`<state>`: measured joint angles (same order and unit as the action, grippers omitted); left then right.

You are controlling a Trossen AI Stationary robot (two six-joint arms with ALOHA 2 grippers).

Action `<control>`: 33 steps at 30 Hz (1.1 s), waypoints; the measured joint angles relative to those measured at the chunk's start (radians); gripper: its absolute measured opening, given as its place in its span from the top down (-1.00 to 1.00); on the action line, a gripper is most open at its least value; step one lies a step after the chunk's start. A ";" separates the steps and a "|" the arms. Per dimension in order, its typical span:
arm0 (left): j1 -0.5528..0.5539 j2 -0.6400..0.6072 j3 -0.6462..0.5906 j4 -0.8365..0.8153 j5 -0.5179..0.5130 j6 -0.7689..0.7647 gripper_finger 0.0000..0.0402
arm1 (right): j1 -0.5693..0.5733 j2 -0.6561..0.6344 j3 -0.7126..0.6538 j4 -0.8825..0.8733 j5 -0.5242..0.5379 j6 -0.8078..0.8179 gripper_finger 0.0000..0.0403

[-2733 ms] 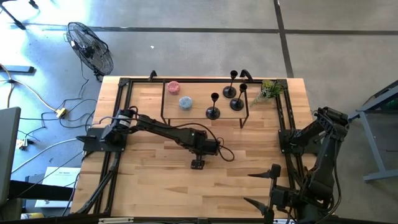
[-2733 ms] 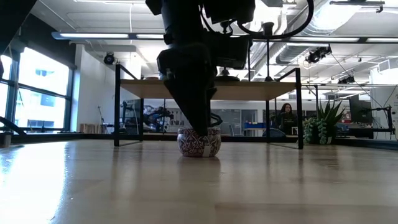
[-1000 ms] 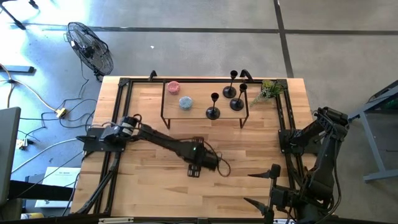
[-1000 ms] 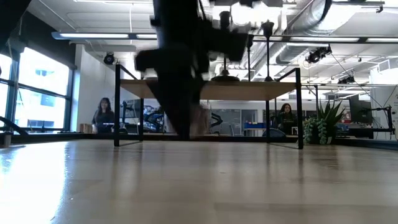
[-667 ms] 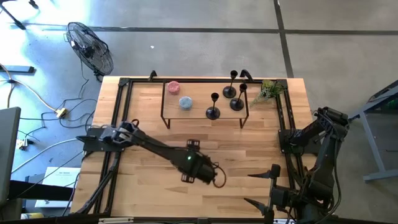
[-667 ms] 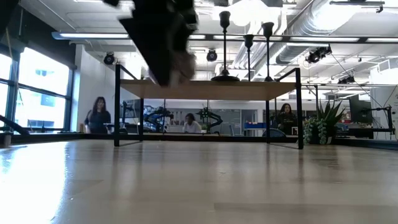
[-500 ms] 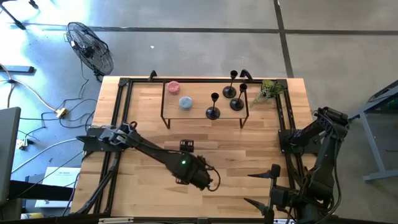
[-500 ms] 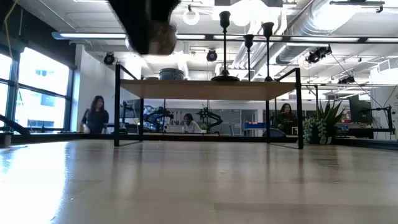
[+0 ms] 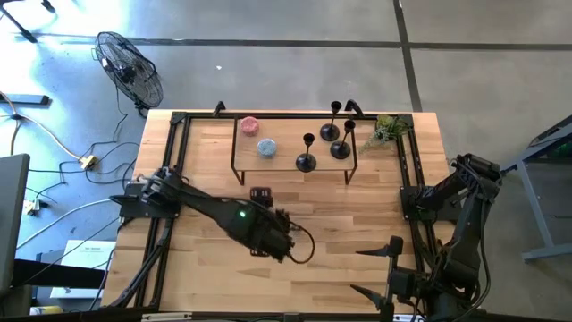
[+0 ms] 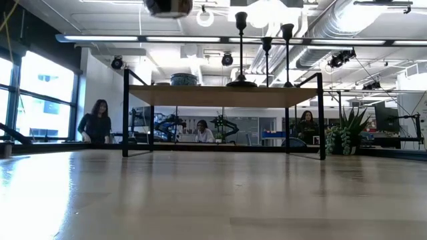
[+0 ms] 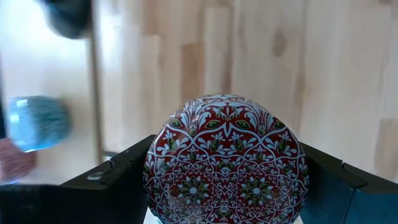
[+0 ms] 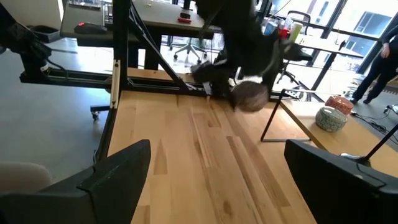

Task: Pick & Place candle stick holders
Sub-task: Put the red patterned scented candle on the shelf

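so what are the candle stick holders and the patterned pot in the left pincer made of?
Candle stick holders: look like matte black metal, with thin stems and no shine; painted wood is possible. Patterned pot, held in the left pincer: probably glazed ceramic, with a printed red-and-white floral pattern and a soft sheen.

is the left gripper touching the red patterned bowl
Touching: the left wrist view shows the left gripper with both fingers pressed against the bowl's sides.
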<state>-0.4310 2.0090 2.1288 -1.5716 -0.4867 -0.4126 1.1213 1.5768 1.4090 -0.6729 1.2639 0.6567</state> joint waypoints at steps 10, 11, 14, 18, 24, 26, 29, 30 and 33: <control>0.109 -0.164 0.000 0.000 -0.088 -0.012 -0.47 | 0.000 0.000 0.000 -0.001 -0.032 0.038 -0.81; 0.126 -0.175 0.000 0.000 -0.080 -0.012 -0.47 | 0.000 0.000 0.000 -0.001 -0.032 0.042 -0.81; 0.185 -0.199 -0.002 0.001 -0.049 -0.003 -0.47 | 0.000 0.000 0.000 -0.001 -0.032 0.043 -0.81; 0.282 -0.244 -0.047 0.001 0.029 -0.003 -0.47 | 0.000 0.000 0.000 0.000 -0.032 0.043 -0.81; 0.412 -0.304 -0.224 0.001 0.111 0.003 -0.47 | 0.000 0.000 0.000 0.001 -0.041 0.047 -0.81; 0.448 -0.324 -0.286 0.017 0.130 0.012 -0.47 | 0.000 0.005 0.000 0.002 -0.040 0.047 -0.81; 0.491 -0.348 -0.381 0.080 0.186 0.036 -0.47 | 0.000 0.016 0.000 0.001 -0.041 0.045 -0.81; 0.502 -0.357 -0.412 0.117 0.204 0.045 -0.47 | 0.000 0.019 0.000 0.000 -0.041 0.045 -0.81; 0.522 -0.384 -0.489 0.194 0.234 0.074 -0.47 | 0.000 0.027 0.000 0.001 -0.040 0.042 -0.81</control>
<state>0.0910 1.6252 1.6396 -1.3779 -0.2525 -0.3387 1.1213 1.6039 1.4090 -0.6724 1.2241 0.6984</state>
